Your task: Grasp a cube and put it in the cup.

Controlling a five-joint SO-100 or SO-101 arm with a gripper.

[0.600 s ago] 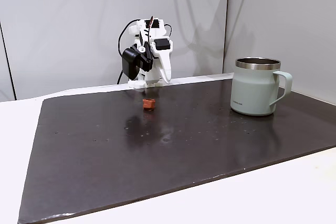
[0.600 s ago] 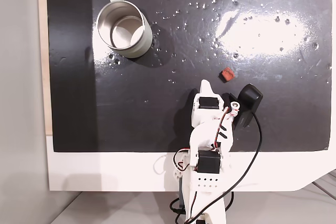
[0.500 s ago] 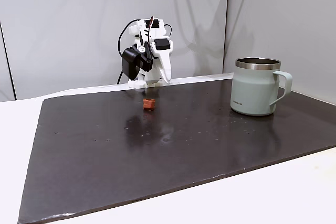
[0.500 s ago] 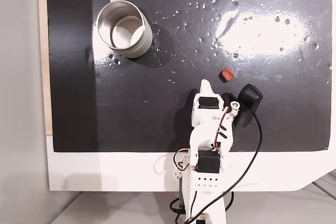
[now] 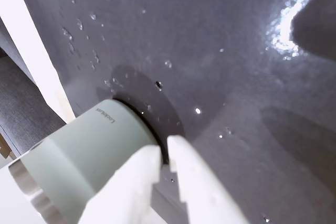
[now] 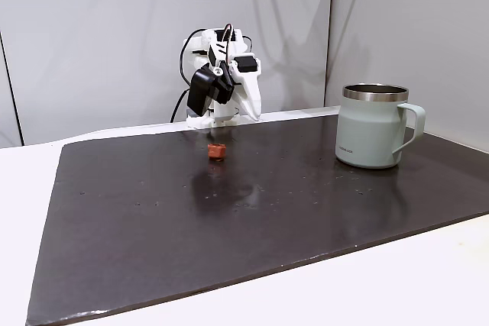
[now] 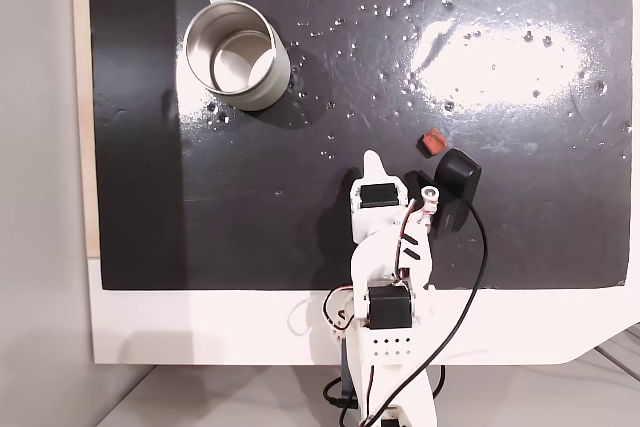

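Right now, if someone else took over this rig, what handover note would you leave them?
Gripper: fingers nearly together, nothing between them, raised near the arm's base.
Cube: lying on the dark mat, just in front of the arm, untouched.
Cup: upright and apart from the cube, at the mat's right side in the fixed view from the front; from above its inside looks empty.
Done: nothing.
Left: reach the cube, grasp, carry, drop into the cup.
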